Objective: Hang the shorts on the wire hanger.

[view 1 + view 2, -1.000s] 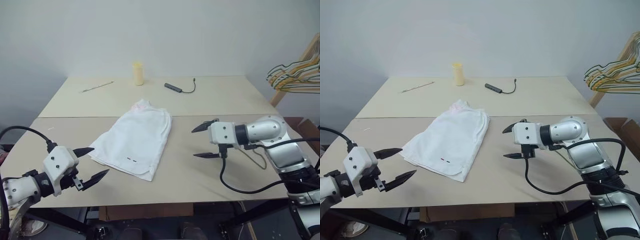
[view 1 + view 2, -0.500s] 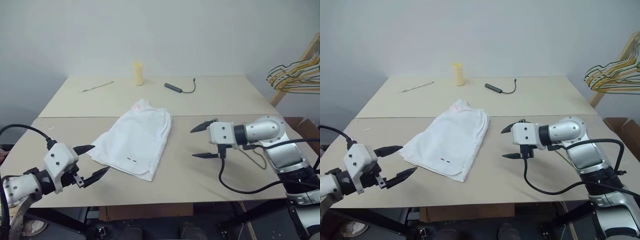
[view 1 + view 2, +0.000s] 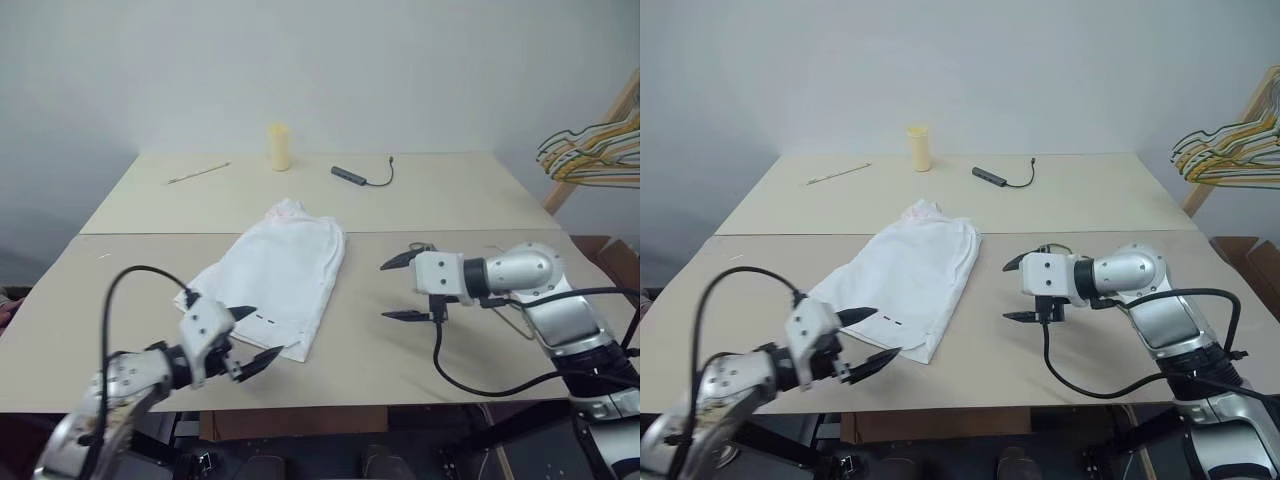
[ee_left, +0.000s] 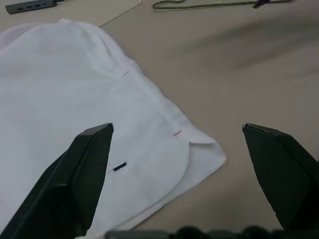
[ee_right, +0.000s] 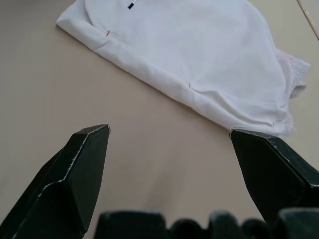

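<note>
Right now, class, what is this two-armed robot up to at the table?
White cloth shorts lie flat on the beige table, not yet picked up. The left gripper hovers open at the shorts' near hem, holding nothing. The right gripper waits open over bare table beside the shorts. The thin grey-olive wire hanger lies on the table behind the right arm, untouched.

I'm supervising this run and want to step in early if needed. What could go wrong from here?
The open left gripper nears the hem corner of the shorts; it might pinch one layer or push the cloth into wrinkles. The wire hanger lies half hidden behind the right gripper, so picking it up may be awkward.
</note>
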You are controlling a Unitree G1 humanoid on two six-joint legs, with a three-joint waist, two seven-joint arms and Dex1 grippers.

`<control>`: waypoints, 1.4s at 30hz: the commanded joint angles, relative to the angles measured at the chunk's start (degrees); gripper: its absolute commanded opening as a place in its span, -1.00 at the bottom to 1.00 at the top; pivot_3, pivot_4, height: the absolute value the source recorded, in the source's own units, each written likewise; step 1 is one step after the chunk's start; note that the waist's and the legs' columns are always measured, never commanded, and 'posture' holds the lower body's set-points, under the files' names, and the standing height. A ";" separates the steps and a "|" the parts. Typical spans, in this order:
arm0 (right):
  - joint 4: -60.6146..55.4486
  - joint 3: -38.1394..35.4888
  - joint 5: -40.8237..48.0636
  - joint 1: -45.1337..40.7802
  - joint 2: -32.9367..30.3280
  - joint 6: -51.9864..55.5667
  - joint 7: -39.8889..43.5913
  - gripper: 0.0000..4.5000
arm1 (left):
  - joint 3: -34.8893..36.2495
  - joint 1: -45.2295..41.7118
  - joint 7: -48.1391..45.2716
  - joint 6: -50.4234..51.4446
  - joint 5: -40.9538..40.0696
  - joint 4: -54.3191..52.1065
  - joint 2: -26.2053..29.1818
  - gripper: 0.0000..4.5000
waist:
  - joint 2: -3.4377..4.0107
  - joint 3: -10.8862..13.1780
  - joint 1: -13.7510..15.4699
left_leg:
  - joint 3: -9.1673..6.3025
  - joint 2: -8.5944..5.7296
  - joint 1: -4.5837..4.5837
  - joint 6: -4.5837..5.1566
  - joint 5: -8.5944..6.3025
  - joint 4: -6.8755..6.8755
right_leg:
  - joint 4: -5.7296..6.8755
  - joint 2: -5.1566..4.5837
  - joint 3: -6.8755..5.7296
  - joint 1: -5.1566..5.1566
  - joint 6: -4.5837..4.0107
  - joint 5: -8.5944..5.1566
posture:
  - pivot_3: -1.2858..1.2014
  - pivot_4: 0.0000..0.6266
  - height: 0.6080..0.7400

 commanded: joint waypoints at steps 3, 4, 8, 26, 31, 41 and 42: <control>-3.69 -2.12 0.64 0.16 -0.48 2.16 -1.80 0.98 | -9.11 -6.07 7.60 7.05 7.76 3.18 -3.15 1.00 | 0.01 -0.01 -0.66 | 0.00 0.01 0.00 0.00 0.00 -0.01 | 0.00 0.03 0.02 -0.02 0.00 0.00 | 0.03 -1.00 1.00; -3.91 -2.22 0.68 0.30 -0.57 2.37 -1.90 0.98 | -10.02 -6.88 8.16 8.44 8.08 3.54 -3.73 1.00 | 0.01 -0.01 -0.75 | 0.00 0.01 -0.01 0.00 0.00 -0.01 | -0.01 0.03 0.02 -0.02 0.00 0.00 | 0.02 -1.00 1.00; -5.04 -2.46 0.85 0.90 -1.00 3.29 -2.27 0.98 | -14.47 -8.99 9.85 14.11 11.50 3.89 -3.31 1.00 | 0.00 -0.01 -1.39 | -0.01 0.00 -0.02 0.00 0.00 -0.01 | -0.01 0.03 0.02 -0.02 0.01 -0.01 | 0.02 -1.00 1.00; -3.41 -0.27 -2.14 0.00 -0.21 2.14 -3.96 1.00 | -14.94 -6.49 7.49 16.70 12.29 0.90 4.05 -0.99 | 0.01 -0.01 -2.80 | -0.01 0.04 0.84 0.01 -0.01 -0.13 | -0.07 0.05 0.04 0.74 0.39 -0.35 | 0.02 -1.00 1.00; 2.08 2.76 -8.28 -2.70 2.52 -3.23 -7.77 1.00 | -2.59 7.01 -4.37 0.66 5.14 -7.45 11.86 -0.99 | 0.02 0.03 -4.05 | 0.08 0.14 0.84 -0.09 -0.09 -0.24 | -0.01 0.06 0.12 0.61 0.17 -0.40 | 0.02 -1.00 1.00; 27.59 11.98 -23.99 -11.56 10.72 -25.25 -21.33 1.00 | 25.99 26.54 -17.94 -8.68 -2.59 -10.04 15.12 -0.99 | 0.03 0.12 -2.75 | 0.08 0.10 0.85 -0.08 -0.10 -0.21 | 0.00 0.01 0.03 0.65 -0.18 -0.72 | 0.08 -1.00 1.00; 30.14 12.68 -24.96 -12.42 11.54 -27.21 -22.46 1.00 | 28.33 27.95 -19.05 -9.10 -3.28 -10.34 14.77 -0.99 | 0.02 0.13 -2.79 | 0.10 0.12 0.87 -0.08 -0.10 -0.21 | 0.01 0.01 0.04 0.64 -0.23 -0.69 | 0.09 -1.00 1.00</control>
